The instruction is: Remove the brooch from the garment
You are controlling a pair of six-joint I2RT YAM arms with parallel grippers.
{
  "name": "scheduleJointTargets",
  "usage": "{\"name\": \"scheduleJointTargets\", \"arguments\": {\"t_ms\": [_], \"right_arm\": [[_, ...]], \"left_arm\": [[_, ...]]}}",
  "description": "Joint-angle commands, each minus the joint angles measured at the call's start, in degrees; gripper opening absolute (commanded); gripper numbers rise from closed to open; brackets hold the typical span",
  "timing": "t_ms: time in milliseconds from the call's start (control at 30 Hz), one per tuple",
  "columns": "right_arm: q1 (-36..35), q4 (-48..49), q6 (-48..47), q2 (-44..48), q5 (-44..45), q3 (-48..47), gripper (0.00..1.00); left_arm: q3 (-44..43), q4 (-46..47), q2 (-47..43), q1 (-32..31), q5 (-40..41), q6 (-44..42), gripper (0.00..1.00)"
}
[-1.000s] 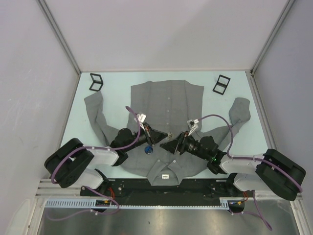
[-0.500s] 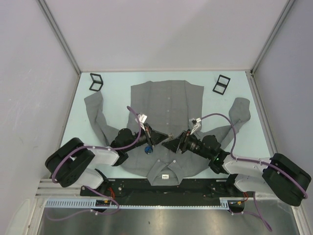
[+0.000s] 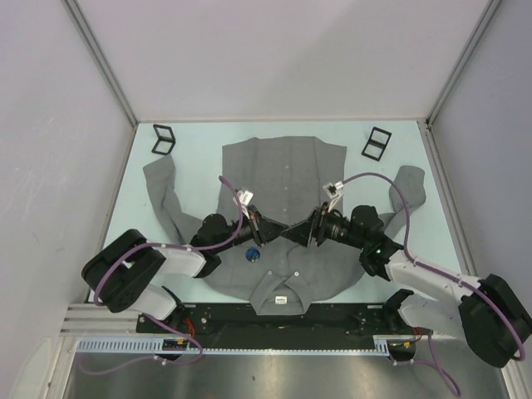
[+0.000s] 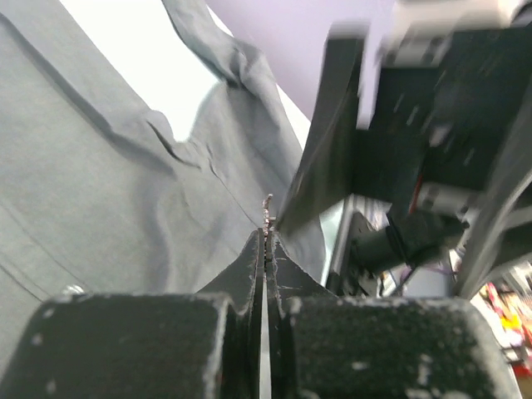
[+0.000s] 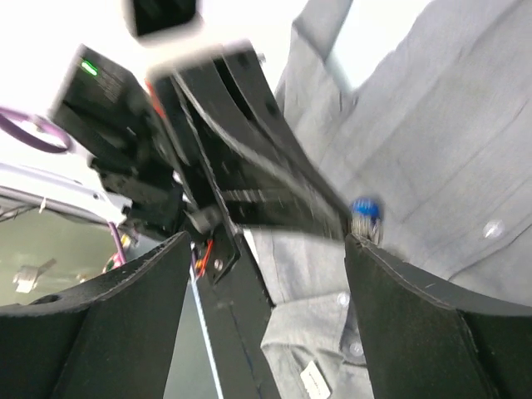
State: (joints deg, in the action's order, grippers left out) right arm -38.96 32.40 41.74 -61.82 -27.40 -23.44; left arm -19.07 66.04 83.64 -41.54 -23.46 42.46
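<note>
The grey shirt (image 3: 287, 179) lies spread flat on the table, collar and white label (image 3: 281, 298) towards the near edge. The brooch (image 3: 252, 254) is a small blue piece on the shirt's front, just under my left arm; in the right wrist view it (image 5: 364, 208) shows blue with silvery bits below. My left gripper (image 3: 277, 232) is shut over the button line, and a tiny metallic bit (image 4: 268, 205) sticks out of its tips (image 4: 267, 235). My right gripper (image 3: 296, 233) is open and empty, tip to tip with the left one, its jaws (image 5: 268, 239) wide around the left fingers (image 5: 274, 179).
Two small black frame stands sit at the far edge, one left (image 3: 164, 139) and one right (image 3: 376, 143). The shirt sleeves (image 3: 162, 195) (image 3: 407, 191) spread out to both sides. White walls close in the table on three sides.
My right arm has lifted and swung away from the near edge, bringing its open jaws up against the left gripper's tips. The left gripper has barely moved. The brooch has stayed in place.
</note>
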Motion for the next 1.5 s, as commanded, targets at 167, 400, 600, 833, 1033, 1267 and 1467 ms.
{"name": "scheduleJointTargets", "arguments": {"t_ms": [167, 400, 600, 833, 1033, 1267, 1467], "right_arm": [[3.5, -8.2, -4.3, 8.0, -5.7, -9.3, 0.81], [4.9, -25.1, -9.3, 12.5, 2.9, -10.5, 0.82], [5.2, -30.3, -6.7, 13.6, 5.7, -4.0, 0.82], [-4.2, -9.6, 4.0, 10.6, 12.5, 5.1, 0.86], [-7.3, -0.6, 7.5, 3.2, 15.7, 5.9, 0.85], [-12.1, 3.9, 9.5, -4.3, 21.2, 6.0, 0.84], [-13.9, 3.8, 10.7, -6.6, 24.0, 6.0, 0.82]], "left_arm": [[-2.4, 0.6, 2.6, -1.0, -5.5, 0.1, 0.0], [-3.3, 1.7, 6.1, -0.7, -7.3, 4.1, 0.0], [-0.4, 16.8, 11.0, 1.7, -9.5, 11.0, 0.0], [2.0, 32.7, 18.0, 4.0, -7.7, 19.3, 0.0], [3.6, 32.7, 15.7, 3.6, -5.0, 17.3, 0.0], [4.7, 32.7, 13.7, 3.1, -2.5, 16.1, 0.0], [3.4, 32.7, 12.7, 2.4, -1.9, 14.1, 0.0]]}}
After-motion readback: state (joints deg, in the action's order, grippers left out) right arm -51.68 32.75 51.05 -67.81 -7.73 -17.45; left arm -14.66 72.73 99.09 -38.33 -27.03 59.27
